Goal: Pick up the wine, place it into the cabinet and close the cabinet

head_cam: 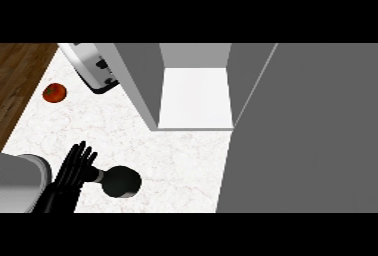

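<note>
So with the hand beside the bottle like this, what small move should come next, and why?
Probably curl the left hand round the wine. Its fingers are straight, lying along the bottle's left side, so nothing is gripped yet. The bottle stands on the counter, and the cabinet ahead is open, its white shelf bare. No right hand shows.

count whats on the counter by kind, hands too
wine bottle: 1
tomato: 1
toaster: 1
cabinet, door open: 1
left hand, open beside the bottle: 1
right hand: 0 in view
total: 5
</note>
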{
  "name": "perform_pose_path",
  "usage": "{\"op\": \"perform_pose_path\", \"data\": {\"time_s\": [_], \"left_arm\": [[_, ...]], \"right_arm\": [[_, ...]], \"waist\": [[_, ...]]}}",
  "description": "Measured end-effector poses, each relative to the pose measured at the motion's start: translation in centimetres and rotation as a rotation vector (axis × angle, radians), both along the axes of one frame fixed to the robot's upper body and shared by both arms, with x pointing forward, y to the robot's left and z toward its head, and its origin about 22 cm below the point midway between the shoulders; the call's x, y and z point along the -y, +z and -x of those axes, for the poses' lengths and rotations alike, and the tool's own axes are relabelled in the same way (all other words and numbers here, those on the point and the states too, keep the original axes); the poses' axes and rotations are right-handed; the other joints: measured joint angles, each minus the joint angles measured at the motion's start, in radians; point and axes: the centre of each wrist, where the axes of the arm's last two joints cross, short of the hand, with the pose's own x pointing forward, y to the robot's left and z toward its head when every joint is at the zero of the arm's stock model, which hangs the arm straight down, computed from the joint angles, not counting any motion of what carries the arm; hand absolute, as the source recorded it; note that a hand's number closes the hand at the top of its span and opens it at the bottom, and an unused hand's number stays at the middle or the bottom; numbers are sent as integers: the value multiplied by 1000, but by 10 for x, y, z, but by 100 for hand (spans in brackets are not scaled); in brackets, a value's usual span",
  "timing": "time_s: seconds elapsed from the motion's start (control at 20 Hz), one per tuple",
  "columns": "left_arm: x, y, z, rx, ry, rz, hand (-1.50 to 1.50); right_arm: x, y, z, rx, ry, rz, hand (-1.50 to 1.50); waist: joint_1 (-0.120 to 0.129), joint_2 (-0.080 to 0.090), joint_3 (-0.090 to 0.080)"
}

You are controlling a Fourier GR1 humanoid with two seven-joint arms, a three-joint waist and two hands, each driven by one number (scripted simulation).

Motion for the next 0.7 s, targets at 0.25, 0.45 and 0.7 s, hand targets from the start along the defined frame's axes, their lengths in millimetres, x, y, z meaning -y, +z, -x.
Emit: {"op": "perform_pose_path", "data": {"time_s": [0.25,0.45,0.7], "left_arm": [[-3,-23,2,-30,0,5,-150],[2,-43,-4,-47,2,13,-150],[-6,-70,1,-69,1,30,-150]], "right_arm": [[-3,-4,1,-10,15,2,-150],[-1,-5,1,-13,4,4,-150],[1,-4,2,-9,-7,6,-150]], "waist": [[1,0,0],[-1,1,0],[-2,0,0]]}}
